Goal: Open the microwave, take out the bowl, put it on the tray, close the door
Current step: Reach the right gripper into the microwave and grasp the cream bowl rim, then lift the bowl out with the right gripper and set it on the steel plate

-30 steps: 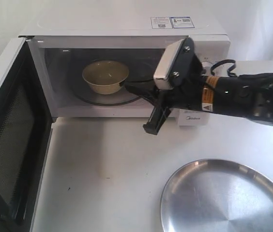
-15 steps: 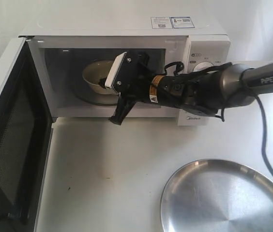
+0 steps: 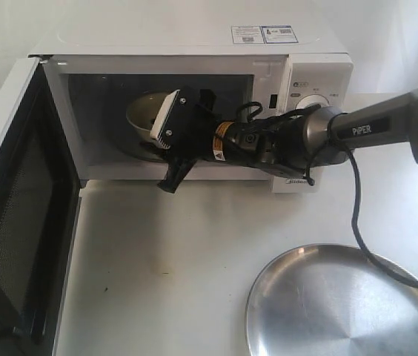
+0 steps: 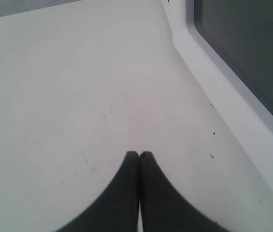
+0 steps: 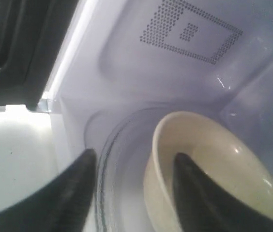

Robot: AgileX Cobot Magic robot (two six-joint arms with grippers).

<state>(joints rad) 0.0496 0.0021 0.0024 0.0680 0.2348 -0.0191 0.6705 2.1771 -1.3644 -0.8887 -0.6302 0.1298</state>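
Nearest, one tray (image 3: 342, 311) lies on the white table (image 3: 164, 252). The door (image 3: 9, 208) stands swung wide at left; beside it the left gripper (image 4: 139, 155) hangs over the table, fingers pressed together. The right gripper (image 5: 134, 162) sits deeper in the microwave (image 3: 194, 44) than a second ago, fingers spread astride the near rim of the one bowl (image 5: 214, 164) on the glass turntable (image 5: 108, 159). Its wrist (image 3: 194, 133) hides half the bowl.

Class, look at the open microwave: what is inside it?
The bowl sits on a glass turntable; the open right gripper reaches in, fingers astride its rim. In the exterior view the arm covers the bowl's right side.
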